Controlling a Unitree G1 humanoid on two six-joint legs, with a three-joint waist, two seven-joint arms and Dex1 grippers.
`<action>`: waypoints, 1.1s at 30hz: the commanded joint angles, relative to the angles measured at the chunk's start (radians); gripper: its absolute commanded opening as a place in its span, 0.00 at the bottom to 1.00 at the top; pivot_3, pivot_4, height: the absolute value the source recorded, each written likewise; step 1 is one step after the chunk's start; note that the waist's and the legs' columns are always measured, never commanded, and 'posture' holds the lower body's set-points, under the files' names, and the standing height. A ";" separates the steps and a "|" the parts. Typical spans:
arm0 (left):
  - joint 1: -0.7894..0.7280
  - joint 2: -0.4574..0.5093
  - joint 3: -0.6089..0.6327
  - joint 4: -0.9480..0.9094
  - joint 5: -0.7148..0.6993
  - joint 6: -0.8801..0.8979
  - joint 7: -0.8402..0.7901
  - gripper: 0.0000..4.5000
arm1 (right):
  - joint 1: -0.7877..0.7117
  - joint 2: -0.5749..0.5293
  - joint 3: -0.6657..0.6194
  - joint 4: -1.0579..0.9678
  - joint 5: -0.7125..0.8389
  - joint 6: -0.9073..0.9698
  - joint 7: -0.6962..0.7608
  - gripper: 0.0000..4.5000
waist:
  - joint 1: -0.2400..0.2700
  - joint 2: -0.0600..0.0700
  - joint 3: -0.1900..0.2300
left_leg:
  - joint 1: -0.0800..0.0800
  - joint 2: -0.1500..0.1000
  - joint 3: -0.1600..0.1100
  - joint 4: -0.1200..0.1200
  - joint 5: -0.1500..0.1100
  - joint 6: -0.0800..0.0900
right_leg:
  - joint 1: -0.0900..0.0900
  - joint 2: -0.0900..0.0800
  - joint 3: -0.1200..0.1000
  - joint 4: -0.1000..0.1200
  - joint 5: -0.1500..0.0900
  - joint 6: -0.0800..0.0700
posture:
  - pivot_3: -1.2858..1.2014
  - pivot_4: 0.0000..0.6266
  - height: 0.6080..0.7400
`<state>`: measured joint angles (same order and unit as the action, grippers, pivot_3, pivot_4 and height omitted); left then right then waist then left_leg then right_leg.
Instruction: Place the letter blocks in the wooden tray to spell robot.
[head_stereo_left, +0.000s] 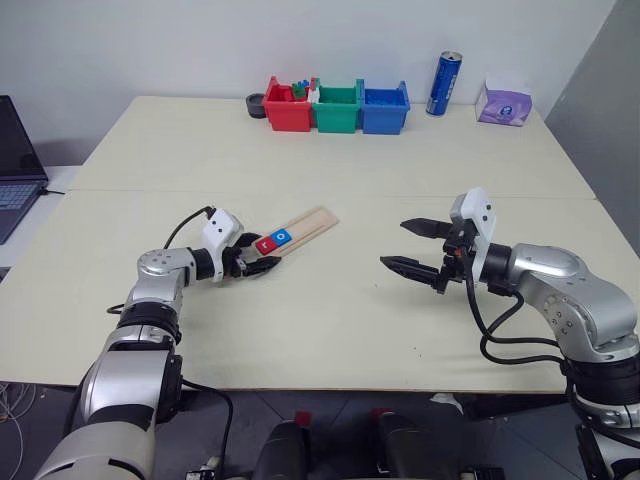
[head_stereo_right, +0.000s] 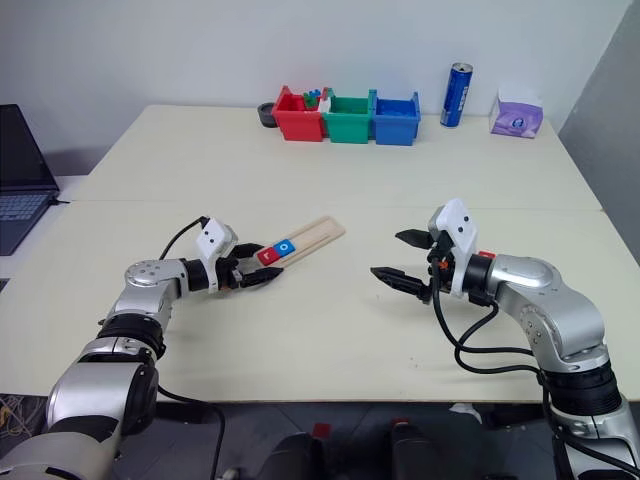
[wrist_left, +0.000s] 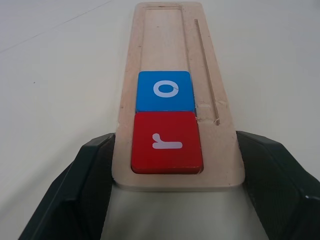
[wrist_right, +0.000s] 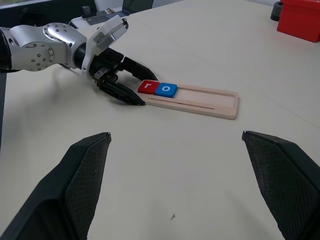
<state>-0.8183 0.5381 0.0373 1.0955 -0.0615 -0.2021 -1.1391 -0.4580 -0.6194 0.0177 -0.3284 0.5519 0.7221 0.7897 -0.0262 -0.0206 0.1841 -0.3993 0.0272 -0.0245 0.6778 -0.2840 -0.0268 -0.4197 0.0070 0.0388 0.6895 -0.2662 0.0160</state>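
Currently the long pale-wood tray (wrist_left: 175, 60) lies flat on the cream table (head_stereo_left: 330, 170), near the left side. It holds two tiles at the near end of its groove: a red square tile with a white r (wrist_left: 166, 142), and touching it a blue square tile with a white o (wrist_left: 165, 90). The rest of the groove is bare.

Left gripper (head_stereo_left: 256, 258): fingers closed in on the tray's near end, one black finger (wrist_left: 90, 170) against each long edge, so it looks clamped on the wood, not on a tile. Whether the pads actually bear on it is hard to say from the wrist view.

Right gripper (head_stereo_left: 418, 247): fingers spread wide, nothing between them, hovering above the table well apart from the tray.

Handling guess: tray is light, stiff, thin wood and slides easily on this smooth top, so bracing it by its long edges makes sense. Tiles look rigid, light, glossy; pinch on opposite side edges, not the faces. Remaining b, o, t tiles: can't pick them out; small bits sit in the red plastic bin (head_stereo_left: 287, 110) at the far edge.
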 joint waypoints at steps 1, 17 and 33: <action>0.010 -0.038 -0.033 -0.084 -0.014 -0.009 -0.096 0.75 | 0.007 -0.027 -0.036 -0.041 0.008 -0.028 0.021 1.00 | 0.003 0.000 0.000 | 0.000 0.000 0.000 0.000 0.000 0.000 | 0.000 0.000 0.000 0.000 0.000 0.000 | 0.52 0.24 1.00; 0.086 -0.090 -0.181 -0.317 -0.030 -0.010 -0.391 0.75 | 0.180 -0.132 -0.067 -0.150 0.033 -0.056 0.117 1.00 | -0.004 0.000 0.000 | 0.000 0.001 0.000 0.000 0.000 0.000 | 0.000 0.002 0.001 0.001 0.000 0.000 | 0.52 0.24 1.00; 0.082 -0.090 -0.191 -0.266 -0.011 -0.085 -0.376 0.75 | 0.237 -0.168 -0.041 -0.137 -0.036 -0.201 0.186 1.00 | -0.003 0.000 0.000 | 0.000 0.001 0.000 0.001 0.000 0.000 | 0.000 0.002 0.001 0.001 0.000 0.000 | 0.52 0.24 1.00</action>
<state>-0.7263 0.4425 -0.1480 0.8302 -0.0756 -0.2736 -1.5164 -0.2150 -0.7781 -0.0157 -0.4500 0.5166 0.5446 0.9632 -0.0291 -0.0207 0.1841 -0.3988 0.0279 -0.0243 0.6793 -0.2840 -0.0267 -0.4195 0.0089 0.0400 0.6904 -0.2662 0.0161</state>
